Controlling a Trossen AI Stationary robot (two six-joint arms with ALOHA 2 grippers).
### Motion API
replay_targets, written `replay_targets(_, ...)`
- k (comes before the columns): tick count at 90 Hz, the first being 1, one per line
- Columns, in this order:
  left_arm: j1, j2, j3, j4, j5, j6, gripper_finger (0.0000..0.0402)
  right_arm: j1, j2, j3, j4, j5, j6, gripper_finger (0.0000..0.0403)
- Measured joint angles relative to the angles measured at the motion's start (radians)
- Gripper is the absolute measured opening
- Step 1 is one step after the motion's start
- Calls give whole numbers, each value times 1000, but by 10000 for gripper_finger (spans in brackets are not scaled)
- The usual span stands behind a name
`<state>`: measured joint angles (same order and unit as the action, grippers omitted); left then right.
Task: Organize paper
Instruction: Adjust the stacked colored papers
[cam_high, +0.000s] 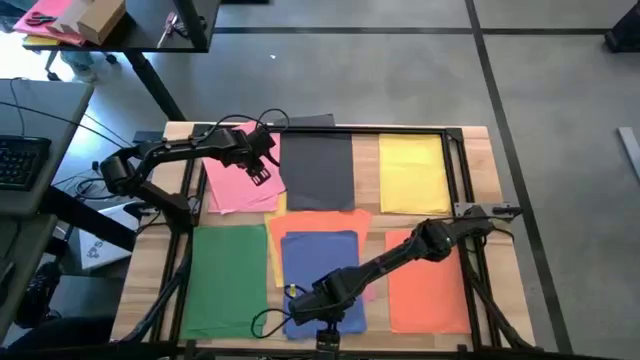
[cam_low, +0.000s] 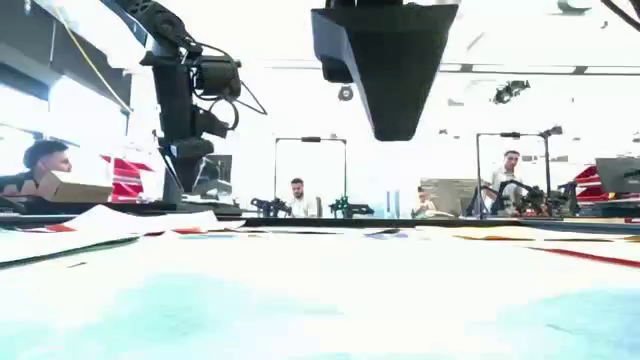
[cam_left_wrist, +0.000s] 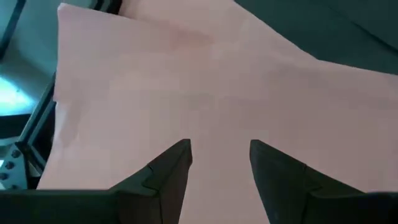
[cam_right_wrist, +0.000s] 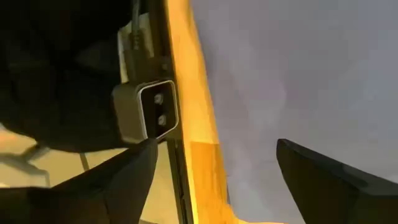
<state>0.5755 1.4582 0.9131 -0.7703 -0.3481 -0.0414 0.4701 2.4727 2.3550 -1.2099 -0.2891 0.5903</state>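
Note:
Coloured paper sheets lie flat on the wooden table: pink (cam_high: 232, 185), dark grey (cam_high: 318, 170) and yellow (cam_high: 412, 175) along the far side, green (cam_high: 228, 280), blue (cam_high: 320, 255) and orange (cam_high: 430, 290) along the near side. Another orange sheet (cam_high: 320, 222) lies in the middle. My left gripper (cam_high: 263, 172) is open over the pink sheet (cam_left_wrist: 186, 81), near its right edge. My right gripper (cam_high: 300, 300) hangs wide open (cam_right_wrist: 214, 158) above the blue sheet's near left part, clear of the table in the low view (cam_low: 385, 100). My left gripper points down at the pink sheet's right part (cam_left_wrist: 221, 124) with its fingers apart. I cannot tell whether the fingertips touch the paper. The sheet lies flat under them.
A black frame (cam_high: 462, 170) runs round the table top. A small camera (cam_right_wrist: 146, 118) sits at the near edge beside a yellow strip (cam_right_wrist: 193, 124) under the blue sheet. A desk with a keyboard (cam_high: 20, 160) stands left. People sit in the room behind (cam_low: 298, 195).

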Motion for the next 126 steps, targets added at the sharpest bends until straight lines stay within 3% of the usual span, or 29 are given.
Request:
replay_targets(16, 0, -1, -8, -24, 2, -1, 156, -91, -73, 1, -119, 457, -164, 301)
replay_targets(26, 4, -24, -72, -20, 8, -6, 156, -185, -99, 1, -111, 615, -332, 277)
replay_targets(33, 6, -57, -134, -2, 12, -24, 156, -260, -102, 2, -53, 665, -476, 255)
replay_targets(56, 7, -220, -228, 76, 48, -59, 156, -564, -97, -100, 296, 560, -840, 136)
replay_targets(75, 4, -360, -229, 57, 50, -69, 156, -804, -63, -113, 532, 325, -743, 13)
replay_targets(100, -27, -611, -229, 90, 93, -63, 156, -853, -10, -114, 613, 247, -570, 2)
replay_targets(126, -93, -728, -228, 166, 182, -149, 156, -824, 62, -114, 684, 236, -353, 0)
